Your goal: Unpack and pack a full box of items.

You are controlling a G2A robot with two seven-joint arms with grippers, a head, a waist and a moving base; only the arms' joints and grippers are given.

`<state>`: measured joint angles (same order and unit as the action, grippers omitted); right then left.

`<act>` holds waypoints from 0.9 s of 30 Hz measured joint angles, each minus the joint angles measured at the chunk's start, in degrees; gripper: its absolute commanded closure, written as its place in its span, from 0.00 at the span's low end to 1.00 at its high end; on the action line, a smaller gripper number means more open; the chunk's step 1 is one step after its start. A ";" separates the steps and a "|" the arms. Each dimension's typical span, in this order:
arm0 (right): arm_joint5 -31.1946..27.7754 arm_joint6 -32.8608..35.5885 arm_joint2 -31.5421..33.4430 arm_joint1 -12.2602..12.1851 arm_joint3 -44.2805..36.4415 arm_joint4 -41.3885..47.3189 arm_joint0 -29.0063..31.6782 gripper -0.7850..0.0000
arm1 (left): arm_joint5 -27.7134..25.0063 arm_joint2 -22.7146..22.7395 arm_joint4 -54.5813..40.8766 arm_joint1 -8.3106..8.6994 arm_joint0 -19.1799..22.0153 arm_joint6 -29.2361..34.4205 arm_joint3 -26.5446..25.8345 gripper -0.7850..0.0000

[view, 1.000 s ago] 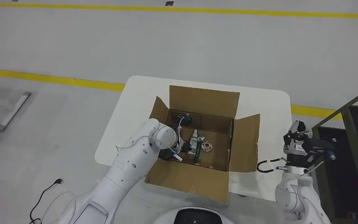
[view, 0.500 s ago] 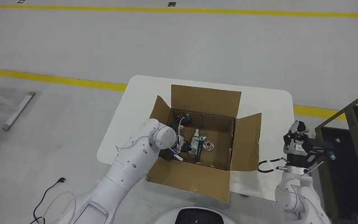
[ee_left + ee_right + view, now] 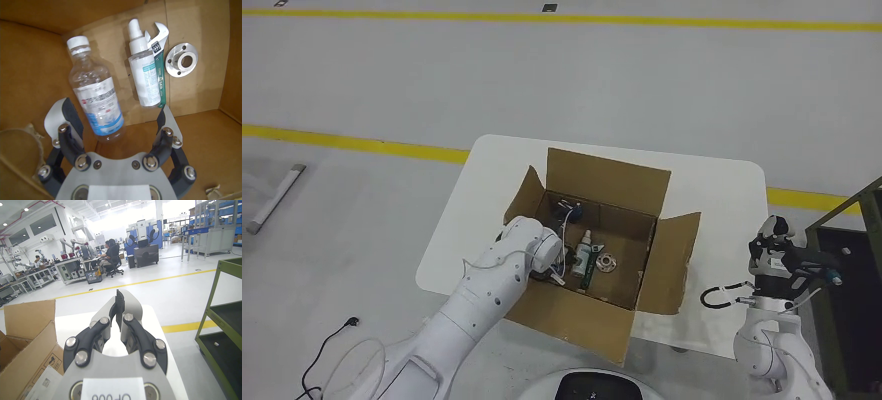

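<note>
The open cardboard box (image 3: pixel 610 180) stands on the white table (image 3: pixel 712 190). My left gripper (image 3: pixel 115 109) is down inside it, open, with the base of a clear water bottle (image 3: pixel 94 89) lying between its fingers, untouched by the pads. Beside that lie a white spray bottle (image 3: pixel 143 75), a green-handled wrench (image 3: pixel 159 56) and a metal flange (image 3: pixel 181 59) on the box floor. From above, the spray bottle (image 3: pixel 584 255) and the flange (image 3: pixel 607 264) show next to the left arm. My right gripper (image 3: pixel 118 302) is shut and holds nothing, raised beyond the table's right edge.
Torn tape sticks to the box cardboard near the left gripper. A dark blue part of the left arm's wrist shows at the box's far wall. A green cart (image 3: pixel 221 313) stands right of the table. The box flaps (image 3: pixel 672 265) stick outward.
The box has turned a little on the table, its near corner and right flap swinging inward. The left arm has shifted slightly inside it. The right arm has stayed put.
</note>
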<state>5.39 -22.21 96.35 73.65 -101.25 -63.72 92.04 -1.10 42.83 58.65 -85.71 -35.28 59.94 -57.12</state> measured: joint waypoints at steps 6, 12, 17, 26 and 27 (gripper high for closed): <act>0.00 0.00 0.00 0.00 0.00 0.00 0.00 1.00 | 1.31 -1.09 2.15 -0.75 0.74 -1.80 3.06 0.00; 0.00 0.00 0.00 0.00 0.00 0.00 0.00 1.00 | 1.63 -1.65 2.93 -1.41 0.99 -2.71 5.25 0.00; -1.77 1.97 0.08 -0.04 -0.80 0.61 0.24 0.00 | 1.63 -1.45 2.71 -1.79 0.96 -3.18 5.89 0.00; -13.65 16.61 3.89 -0.87 -8.84 7.55 3.46 0.00 | 2.03 -0.76 3.19 -2.11 0.70 -3.83 6.26 0.00; -15.51 19.15 4.51 -1.03 -9.86 8.63 4.06 0.00 | 2.06 -0.66 3.29 -2.14 0.64 -3.91 6.27 0.00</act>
<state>-10.11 -3.06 100.86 72.62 -111.10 -55.09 96.10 0.96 42.17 61.93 -87.85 -34.64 56.03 -50.85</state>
